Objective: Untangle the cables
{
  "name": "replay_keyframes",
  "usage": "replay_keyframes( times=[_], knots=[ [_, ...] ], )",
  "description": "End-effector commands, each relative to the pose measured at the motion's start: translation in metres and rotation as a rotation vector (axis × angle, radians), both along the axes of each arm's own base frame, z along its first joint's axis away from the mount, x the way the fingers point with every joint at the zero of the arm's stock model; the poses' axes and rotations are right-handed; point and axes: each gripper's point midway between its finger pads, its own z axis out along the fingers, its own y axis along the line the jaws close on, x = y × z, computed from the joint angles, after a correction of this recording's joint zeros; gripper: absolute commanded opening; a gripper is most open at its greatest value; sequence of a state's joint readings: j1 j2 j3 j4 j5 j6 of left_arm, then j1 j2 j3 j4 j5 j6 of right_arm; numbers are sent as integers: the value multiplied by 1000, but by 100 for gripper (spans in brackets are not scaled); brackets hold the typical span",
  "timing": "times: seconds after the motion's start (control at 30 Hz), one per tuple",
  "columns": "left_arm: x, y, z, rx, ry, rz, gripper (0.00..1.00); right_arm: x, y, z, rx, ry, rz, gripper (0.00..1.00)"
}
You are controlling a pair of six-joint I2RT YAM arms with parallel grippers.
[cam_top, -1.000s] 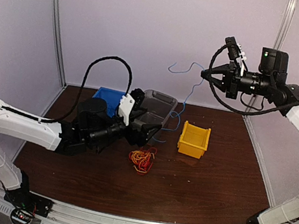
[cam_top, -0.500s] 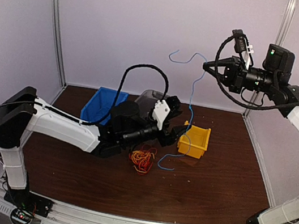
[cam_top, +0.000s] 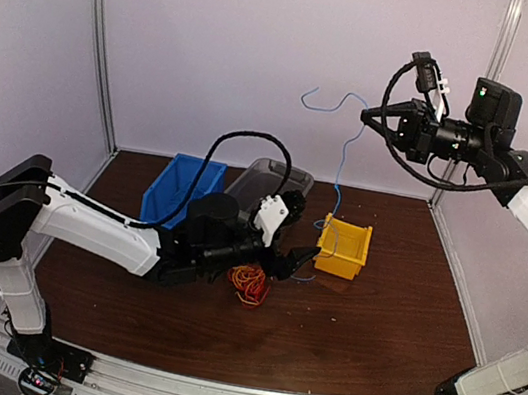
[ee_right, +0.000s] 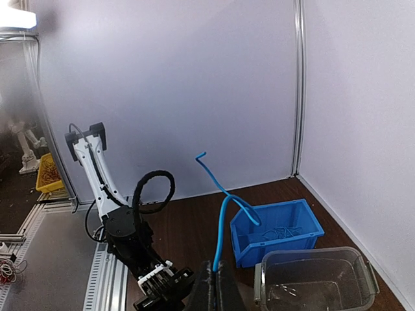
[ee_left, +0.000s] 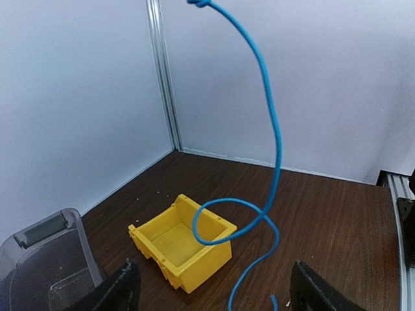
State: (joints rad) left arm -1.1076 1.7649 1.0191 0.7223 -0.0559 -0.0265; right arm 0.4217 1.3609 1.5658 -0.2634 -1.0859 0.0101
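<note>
A tangle of red and yellow-orange cables (cam_top: 250, 282) lies on the brown table. One blue cable (cam_top: 338, 174) hangs apart from it, its top pinched in my right gripper (cam_top: 367, 117), which is shut high over the table. The right wrist view shows that gripper (ee_right: 215, 284) shut on the blue cable (ee_right: 222, 227). The cable's lower end curls in a loop (ee_left: 228, 222) in front of the yellow bin (ee_left: 181, 246). My left gripper (cam_top: 296, 258) is well above the table and open. The blue cable's tail (ee_left: 249, 275) hangs between its fingers (ee_left: 123, 288), touching neither.
The yellow bin (cam_top: 344, 248) stands right of the tangle. A blue bin (cam_top: 181, 187) holding a few thin wires (ee_right: 282, 232) and a clear grey tub (cam_top: 272, 181) stand at the back. White walls with metal posts close in the table.
My left arm swung right from the grey tub to the blue cable's lower end, then dropped lower. The right gripper lifted the blue cable a little higher and stays shut on it.
</note>
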Motion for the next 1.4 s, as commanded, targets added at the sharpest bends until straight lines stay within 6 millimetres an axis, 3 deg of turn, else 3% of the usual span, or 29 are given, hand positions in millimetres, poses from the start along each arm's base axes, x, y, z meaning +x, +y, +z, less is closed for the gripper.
replay_keyframes(
  times=[0.0,0.13,0.23,0.37,0.57,0.67,0.87,1.1,1.2,1.37],
  knots=[
    [4,10,-25,58,75,55,81,-11,-5,23,37,-50,20,0],
    [8,16,-43,31,105,95,81,-15,-5,24,39,-49,32,0],
    [28,18,-56,73,89,203,80,-17,-5,25,43,-46,44,0],
    [49,18,-70,133,32,311,74,-21,-5,25,49,-33,63,0],
    [66,10,-92,209,6,379,66,-27,-6,26,49,-30,75,0],
    [70,15,-93,208,-4,415,62,-28,-7,26,49,-30,75,0],
    [58,2,-87,157,4,311,49,-28,-6,22,44,-22,78,0],
    [33,-11,-61,36,4,148,40,-28,-7,20,41,-20,75,0],
    [15,-14,-49,-29,17,42,42,-27,-7,17,35,-22,67,0],
    [-6,-19,-39,-97,92,-126,56,-27,-7,11,26,-18,63,0]
  ],
)
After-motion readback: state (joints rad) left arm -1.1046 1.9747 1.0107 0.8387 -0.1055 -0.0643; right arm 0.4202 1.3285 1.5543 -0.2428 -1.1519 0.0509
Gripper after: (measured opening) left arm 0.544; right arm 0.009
